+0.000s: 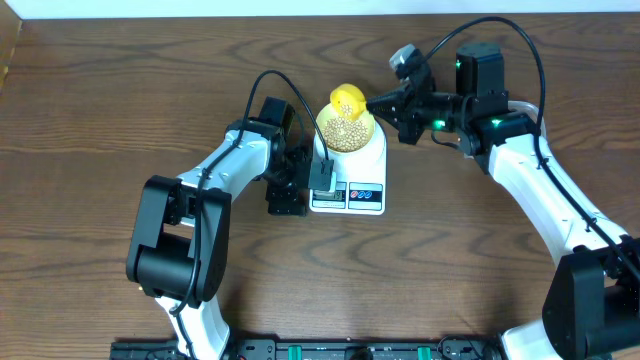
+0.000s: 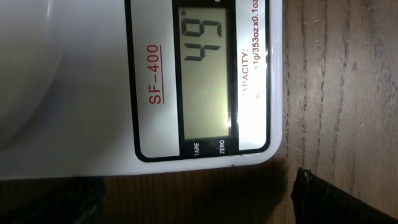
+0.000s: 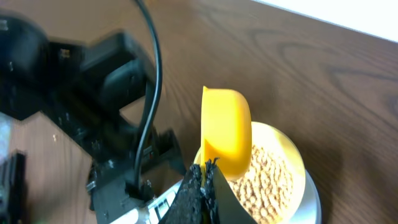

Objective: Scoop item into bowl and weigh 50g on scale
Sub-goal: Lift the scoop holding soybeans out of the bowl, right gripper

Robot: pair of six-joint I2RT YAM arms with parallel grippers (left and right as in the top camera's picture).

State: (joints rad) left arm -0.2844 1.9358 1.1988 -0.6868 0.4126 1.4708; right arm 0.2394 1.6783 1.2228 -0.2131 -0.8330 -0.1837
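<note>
Beans (image 1: 347, 133) are heaping in the pale yellow bowl (image 1: 321, 128), which is sitting on the far end of the white scale (image 1: 372, 168) at the middle of the wooden desk (image 1: 100, 120), as seen from overhead. The right claw (image 1: 374, 103) is reaching in from the right and pinching the handle of a yellow scoop (image 1: 347, 99) that is hanging over the bowl's far rim. The left claw (image 1: 303, 190) is spreading wide at the scale's near left corner, with its dark wrist camera overlapping the scale's edge beside the buttons.

From the left wrist, the scale (image 2: 74, 81) is filling most of the frame. Its grey display (image 2: 208, 68) is showing 49 (turned sideways to this camera), next to a red SF-400 label (image 2: 155, 74). Brown desk (image 2: 336, 93) is showing to the right, and a dark fingertip (image 2: 323, 199) is poking in at the bottom corner, well apart from its blurred partner on the other side.

From the right wrist, the scoop (image 3: 227, 134) is standing tipped on edge, its cup above the bowl and sticking out past the rim (image 3: 293, 152). The right claw (image 3: 203, 186) is gripping it with both fingers pressed together on the thin handle. Whether anything is lying inside the scoop cannot be told. The left arm (image 3: 93, 93) is looming blurred and black behind, trailing a cable (image 3: 149, 93).
</note>
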